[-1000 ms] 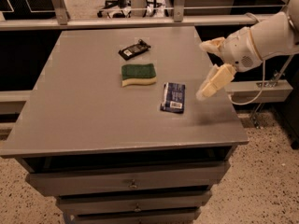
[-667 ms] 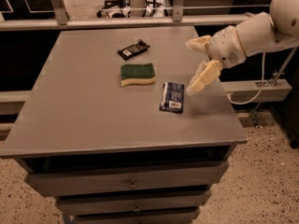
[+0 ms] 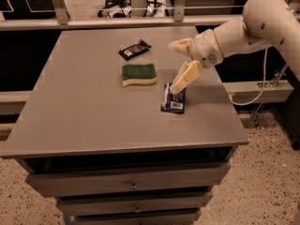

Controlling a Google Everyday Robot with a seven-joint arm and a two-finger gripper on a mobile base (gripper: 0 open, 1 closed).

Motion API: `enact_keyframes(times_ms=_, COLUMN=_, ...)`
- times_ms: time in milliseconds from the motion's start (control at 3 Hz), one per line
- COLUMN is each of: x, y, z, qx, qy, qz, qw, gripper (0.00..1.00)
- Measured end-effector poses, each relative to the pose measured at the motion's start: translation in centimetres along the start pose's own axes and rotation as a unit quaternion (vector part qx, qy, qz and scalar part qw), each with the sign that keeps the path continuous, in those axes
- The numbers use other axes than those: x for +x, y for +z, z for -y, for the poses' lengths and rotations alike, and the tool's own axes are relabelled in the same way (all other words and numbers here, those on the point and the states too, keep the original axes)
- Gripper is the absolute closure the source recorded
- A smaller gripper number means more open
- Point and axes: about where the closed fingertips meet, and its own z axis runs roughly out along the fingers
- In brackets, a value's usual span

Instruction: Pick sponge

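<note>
The sponge (image 3: 139,74), dark green on top with pale yellow foam and a wavy edge, lies flat near the middle of the grey table (image 3: 79,111). My gripper (image 3: 172,67) hangs above the table just right of the sponge, reaching in from the right on the white arm (image 3: 243,27). Its two cream fingers are spread wide apart and hold nothing. The lower finger (image 3: 185,76) points down over the top of a dark blue packet. The sponge lies a short way left of the fingertips, untouched.
A dark blue flat packet (image 3: 174,100) lies right of the sponge, under my lower finger. A small black packet (image 3: 135,49) lies behind the sponge. Drawers (image 3: 133,184) sit under the table top. A rail (image 3: 117,21) runs behind the table.
My arm and gripper have moved left across the table, from beyond the right edge to just above the blue packet, closer to the sponge. The objects have not moved.
</note>
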Motion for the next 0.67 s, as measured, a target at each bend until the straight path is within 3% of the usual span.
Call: enact_keyframes(times_ms=667, x=0.9, y=5.0, z=2.9, qx=-0.006, qy=0.019, qz=0.049, qw=0.9986, gripper=0.0)
